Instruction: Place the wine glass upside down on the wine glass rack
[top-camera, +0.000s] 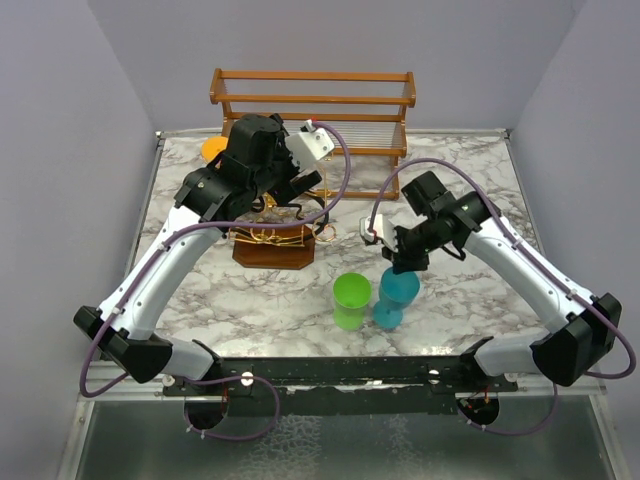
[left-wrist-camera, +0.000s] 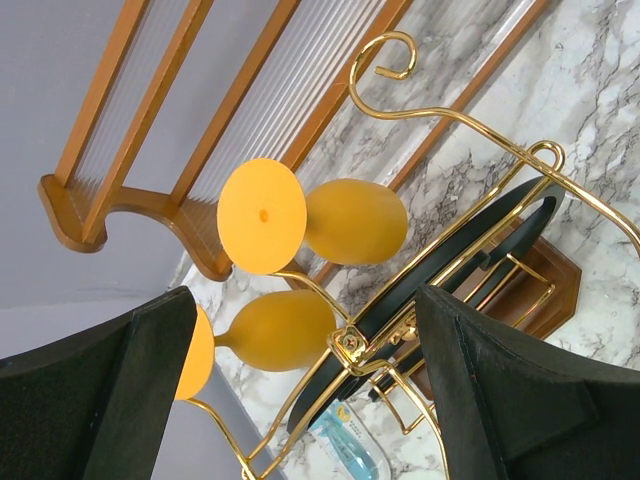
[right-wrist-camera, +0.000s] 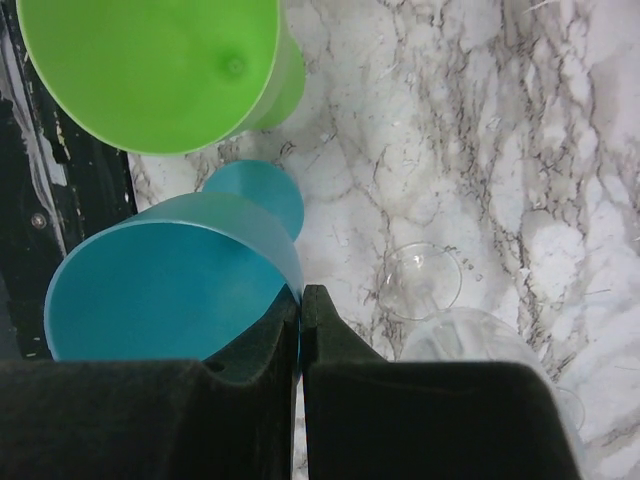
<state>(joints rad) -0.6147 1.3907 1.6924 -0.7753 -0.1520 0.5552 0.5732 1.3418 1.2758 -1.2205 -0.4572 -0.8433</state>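
Right of the gold-wire rack (top-camera: 273, 248), the teal plastic wine glass (right-wrist-camera: 170, 290) is pinched at its rim by the right gripper (right-wrist-camera: 301, 300); the left gripper (left-wrist-camera: 305, 295) is spread wide, empty.

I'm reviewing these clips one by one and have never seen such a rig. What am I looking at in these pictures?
Two robot arms, left and right, stand at a marble table. The wide picture is from a fixed camera above and behind them; the others from a camera on each wrist. On the table are a gold-and-black wire wine glass rack, a wooden shelf, a green glass, a clear glass and two orange glasses hanging on the rack. The left gripper is open and empty, close to the rack. The right gripper is shut on the rim of a blue wine glass.
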